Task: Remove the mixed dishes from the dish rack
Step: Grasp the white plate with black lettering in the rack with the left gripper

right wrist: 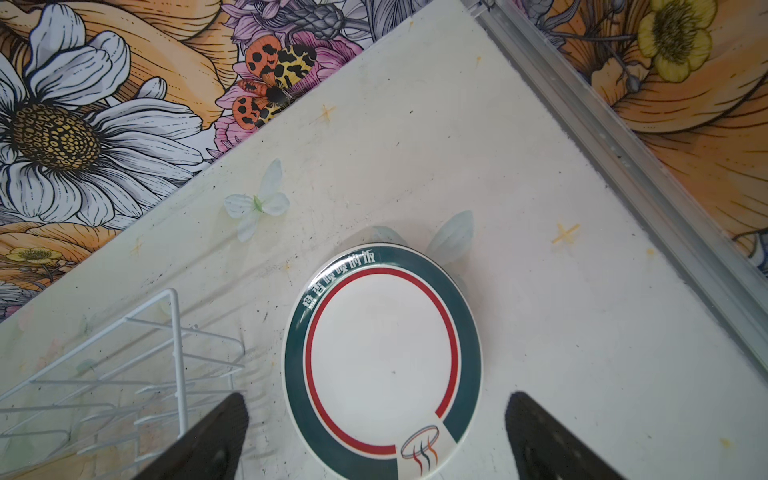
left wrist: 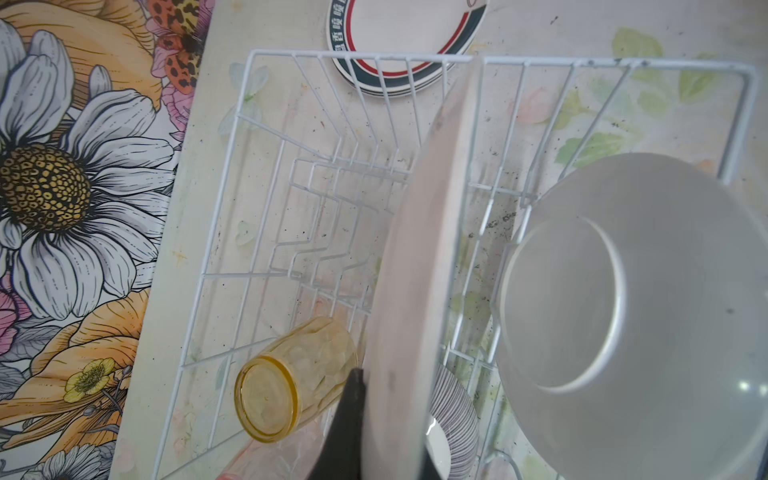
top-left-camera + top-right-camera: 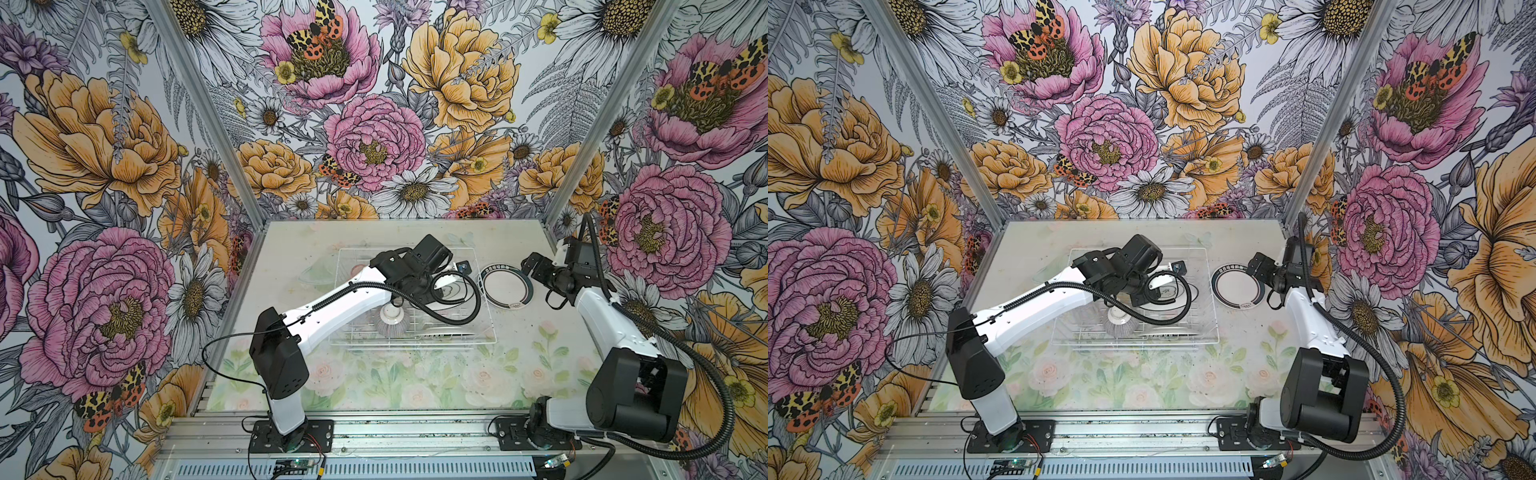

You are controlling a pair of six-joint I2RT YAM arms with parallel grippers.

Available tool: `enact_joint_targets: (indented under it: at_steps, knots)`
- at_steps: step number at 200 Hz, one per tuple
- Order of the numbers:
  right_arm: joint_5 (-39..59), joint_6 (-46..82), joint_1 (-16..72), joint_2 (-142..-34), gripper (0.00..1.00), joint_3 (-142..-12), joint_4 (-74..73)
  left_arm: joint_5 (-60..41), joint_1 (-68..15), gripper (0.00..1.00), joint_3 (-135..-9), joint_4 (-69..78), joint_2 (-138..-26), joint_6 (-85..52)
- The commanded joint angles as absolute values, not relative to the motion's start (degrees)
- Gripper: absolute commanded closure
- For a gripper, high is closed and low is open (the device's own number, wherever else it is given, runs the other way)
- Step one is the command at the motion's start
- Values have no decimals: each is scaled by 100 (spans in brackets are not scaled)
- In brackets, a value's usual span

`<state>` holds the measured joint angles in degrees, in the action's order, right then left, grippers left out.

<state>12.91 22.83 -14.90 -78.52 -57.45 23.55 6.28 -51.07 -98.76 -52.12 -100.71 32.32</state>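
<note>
We grip the upright plate [image 2: 415,270], edge-on in the rack [image 2: 299,183], with closed left fingers [image 2: 352,419]. The stack [image 1: 382,361] lies rightward on the tabletop [image 1: 540,291], under our spread right fingers [image 1: 208,444].

Floral wallpaper walls [image 3: 104,145] w/ moths, alu corner posts [image 3: 208,108], pale rose-print tabletop [image 3: 415,382], even light.

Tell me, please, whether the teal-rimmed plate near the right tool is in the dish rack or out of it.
Out: the plate lies flat on the table, beside the dish rack.
</note>
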Motion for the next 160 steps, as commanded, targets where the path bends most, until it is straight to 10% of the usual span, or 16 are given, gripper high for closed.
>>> enact_joint_targets:
  at_steps: [1, 116, 160]
  knots:
    - [1428, 2163, -1441, -7646, 2, -5696, 2310, 379, -4849, 94, -10046, -4822, -9818, 2941]
    - [4634, 2032, -1183, -6504, 7, -5042, 1406, -3421, -3012, 92, -9114, -2873, -9042, 632]
    - [5790, 3590, -739, -6173, 9, -4151, -1161, -4708, -2665, 92, -8859, -1679, -9335, -504]
